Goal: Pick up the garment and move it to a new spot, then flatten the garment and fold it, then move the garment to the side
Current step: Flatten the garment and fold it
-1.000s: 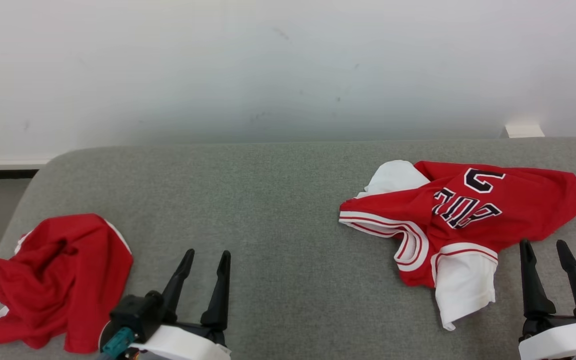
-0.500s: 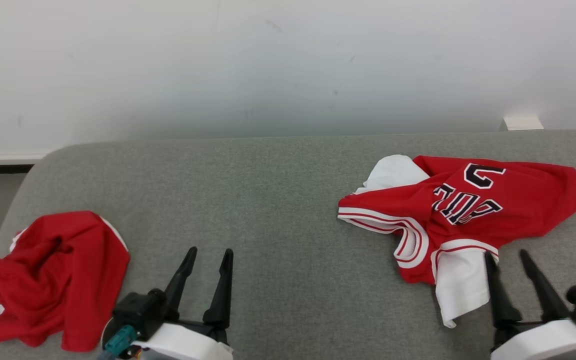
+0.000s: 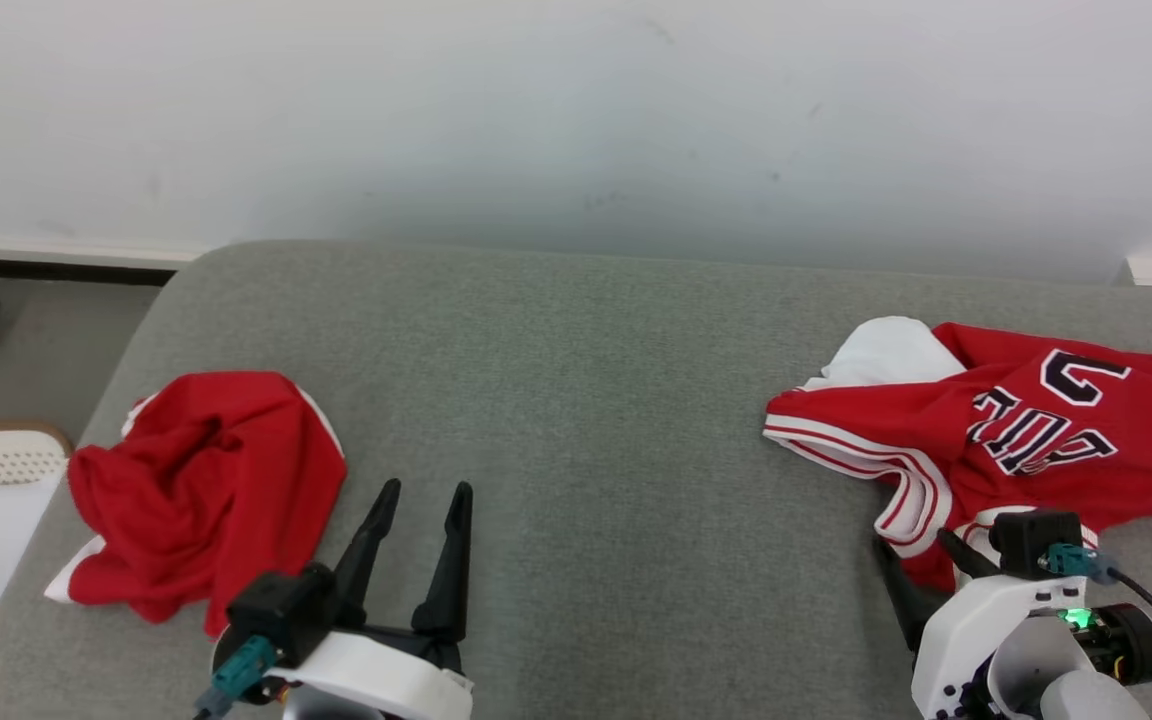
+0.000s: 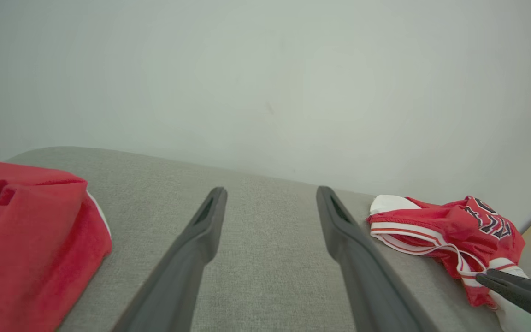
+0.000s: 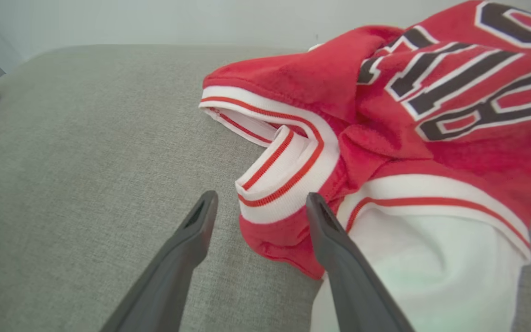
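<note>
Jersey, head view: we see the red jersey [image 3: 1016, 440] crumpled at the right end of the grey padded surface [image 3: 586, 400], lettering up, part of it running out of the picture's right edge.
Right claw, head view: the right claw [image 3: 921, 570] sits at the jersey's near corner, jaws parted, nothing gripped.
Left claw, head view: the left claw [image 3: 426, 490] hangs over bare padding, jaws apart and empty, just beside a second red garment [image 3: 206, 490].
Risk, head view: we judge that two red heaps invite a mix-up, and a short carry would leave the jersey too near the end to spread flat.
Left wrist view: the left claw [image 4: 270, 191] gapes wide on nothing. The jersey [image 4: 450, 226] lies well apart to its right, so we expect no help from this arm if the cloth slips.
Right wrist view: the fingers straddle the striped trim [image 5: 288, 170], one over padding, the other at the seam above the white sleeve [image 5: 431, 267]. We cannot tell whether they touch cloth.
Risk, right wrist view: closing here could catch only the trim or a single layer. The jersey would then hang lopsided, drag, and land more tangled. Closing too high could miss it altogether, and pressing too low could pinch the padding.
</note>
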{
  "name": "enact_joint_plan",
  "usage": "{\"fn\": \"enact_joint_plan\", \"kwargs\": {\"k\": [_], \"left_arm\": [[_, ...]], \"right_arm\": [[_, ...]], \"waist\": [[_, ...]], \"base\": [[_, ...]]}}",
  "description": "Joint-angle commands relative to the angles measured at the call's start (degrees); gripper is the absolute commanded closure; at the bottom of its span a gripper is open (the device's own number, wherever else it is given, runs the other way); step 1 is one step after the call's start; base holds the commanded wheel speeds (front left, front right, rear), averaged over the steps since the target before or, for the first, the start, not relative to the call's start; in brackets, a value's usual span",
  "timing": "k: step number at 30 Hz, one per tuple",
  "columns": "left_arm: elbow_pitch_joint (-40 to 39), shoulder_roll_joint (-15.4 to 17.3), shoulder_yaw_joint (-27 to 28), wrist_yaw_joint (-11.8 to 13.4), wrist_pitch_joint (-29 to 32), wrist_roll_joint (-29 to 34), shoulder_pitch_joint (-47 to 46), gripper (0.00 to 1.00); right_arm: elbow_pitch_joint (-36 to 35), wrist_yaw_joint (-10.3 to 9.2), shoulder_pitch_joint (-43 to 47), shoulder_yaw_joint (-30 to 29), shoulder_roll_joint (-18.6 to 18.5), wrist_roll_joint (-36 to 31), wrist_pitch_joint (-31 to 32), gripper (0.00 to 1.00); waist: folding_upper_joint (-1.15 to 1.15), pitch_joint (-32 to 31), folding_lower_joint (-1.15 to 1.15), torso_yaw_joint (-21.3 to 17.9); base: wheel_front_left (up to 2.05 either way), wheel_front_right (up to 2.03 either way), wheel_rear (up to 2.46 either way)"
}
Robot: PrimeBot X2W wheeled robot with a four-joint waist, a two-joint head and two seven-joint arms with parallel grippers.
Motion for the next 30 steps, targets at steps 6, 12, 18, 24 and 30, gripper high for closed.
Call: {"fn": "enact_joint_plan", "kwargs": {"k": [6, 12, 18, 24, 30], "left_arm": [[-0.2, 0.2, -0.1, 0.5, 0.0, -0.7, -0.5, 0.00], [-0.1, 0.2, 0.3, 0.4, 0.0, -0.8, -0.6, 0.00], [-0.1, 0.2, 0.7, 0.4, 0.0, -0.4, -0.2, 0.00], [0.2, 0.2, 0.7, 0.2, 0.0, 0.2, 0.1, 0.00], [0.2, 0.2, 0.3, 0.1, 0.0, 0.0, -0.4, 0.00]], "right_arm": [[4.7, -0.13, -2.3, -4.3, 1.6, -5.2, 3.9, 0.00], [8.5, -0.13, -2.3, -8.3, 2.6, -9.8, 7.4, 0.15], [7.4, -0.12, -2.4, -9.2, 3.2, -11.2, 5.6, 1.00], [3.7, -0.12, -3.0, -5.6, 3.3, -6.5, 2.4, 1.00], [-0.9, -0.12, -4.2, 4.1, 3.3, 1.4, 2.0, 1.00]], "waist": [[0.00, 0.9, 0.00, 3.9], [0.00, 1.2, 0.00, 5.6], [0.00, 0.9, 0.00, 5.8], [0.00, 0.2, 0.00, 5.4], [0.00, -0.2, 0.00, 6.8]], "base": [[0.00, 0.00, 0.00], [0.00, 0.00, 0.00], [0.00, 0.00, 0.00], [0.00, 0.00, 0.00], [0.00, 0.00, 0.00]]}}
